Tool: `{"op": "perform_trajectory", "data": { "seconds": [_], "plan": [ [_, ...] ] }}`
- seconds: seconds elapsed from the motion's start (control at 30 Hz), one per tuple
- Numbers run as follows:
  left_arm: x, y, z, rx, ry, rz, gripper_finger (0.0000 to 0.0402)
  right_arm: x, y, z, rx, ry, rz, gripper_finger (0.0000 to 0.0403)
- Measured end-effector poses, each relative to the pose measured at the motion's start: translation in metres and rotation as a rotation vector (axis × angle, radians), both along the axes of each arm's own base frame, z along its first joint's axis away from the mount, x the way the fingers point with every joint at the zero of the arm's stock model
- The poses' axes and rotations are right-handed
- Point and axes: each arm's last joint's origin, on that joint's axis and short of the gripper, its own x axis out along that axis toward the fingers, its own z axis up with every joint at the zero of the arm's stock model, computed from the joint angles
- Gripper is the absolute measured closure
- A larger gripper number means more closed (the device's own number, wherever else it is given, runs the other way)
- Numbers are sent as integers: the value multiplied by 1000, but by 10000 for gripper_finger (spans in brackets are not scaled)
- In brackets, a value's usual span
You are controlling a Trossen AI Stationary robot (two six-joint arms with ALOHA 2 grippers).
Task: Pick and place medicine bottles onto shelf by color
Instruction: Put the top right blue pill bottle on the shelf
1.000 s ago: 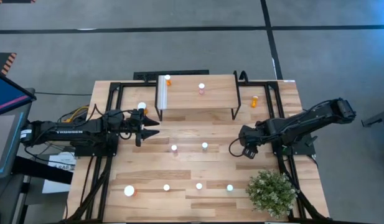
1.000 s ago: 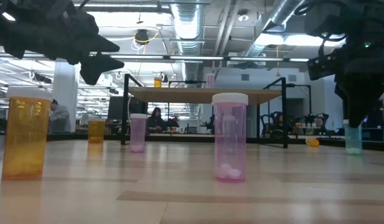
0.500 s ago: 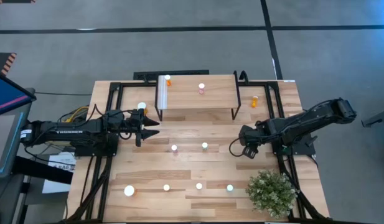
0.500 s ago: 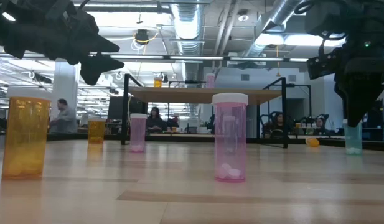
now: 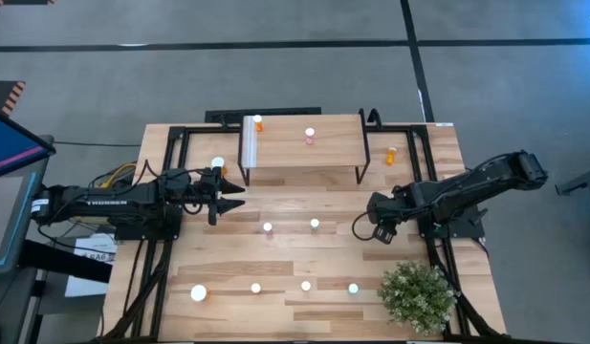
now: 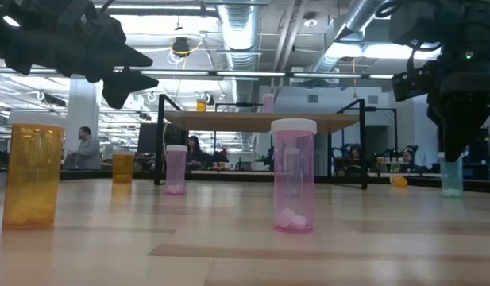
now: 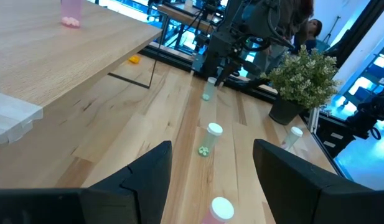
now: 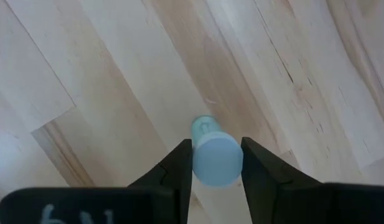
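Observation:
A teal medicine bottle (image 8: 215, 158) with a white cap stands upright on the table right of centre. My right gripper (image 8: 216, 149) points down over it and is shut on it; in the low view the bottle (image 6: 451, 179) stands under that gripper (image 6: 453, 155). The shelf (image 5: 304, 143) stands at the table's far middle, with an orange bottle (image 5: 257, 122) and a pink bottle (image 5: 310, 136) on top. My left gripper (image 5: 235, 196) hovers open and level at the table's left, holding nothing. My right gripper pinches the teal bottle's cap (image 8: 216, 165) between its two fingers (image 8: 179, 165), one on each side. The fingers come from above, pointing almost straight down. The bottle stands upright with its base on the table (image 6: 451, 193).
Loose bottles stand mid-table: pink (image 5: 268, 228) and green (image 5: 315, 225). A row stands near the front edge, among them a large orange one (image 5: 199, 293). An orange bottle (image 5: 391, 153) lies right of the shelf. A potted plant (image 5: 417, 294) fills the front right corner.
My right gripper has shut on the teal bottle's cap without shifting place; its fingers stood wider apart a second ago. The bottle has stayed upright on the table.

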Motion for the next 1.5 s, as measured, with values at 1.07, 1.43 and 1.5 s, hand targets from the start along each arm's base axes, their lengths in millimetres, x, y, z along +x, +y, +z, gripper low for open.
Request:
{"op": "perform_trajectory", "data": {
  "seconds": [1.07,1.43,1.5],
  "plan": [
    [0,0,0,2,0,11,187,40,-23,95,-45,-278,89,278],
    [0,0,0,11,-3,15,187,53,-69,147,-184,-441,95,278],
    [0,1,1,11,-5,15,187,56,-80,154,-199,-436,101,278]
  ]
}}
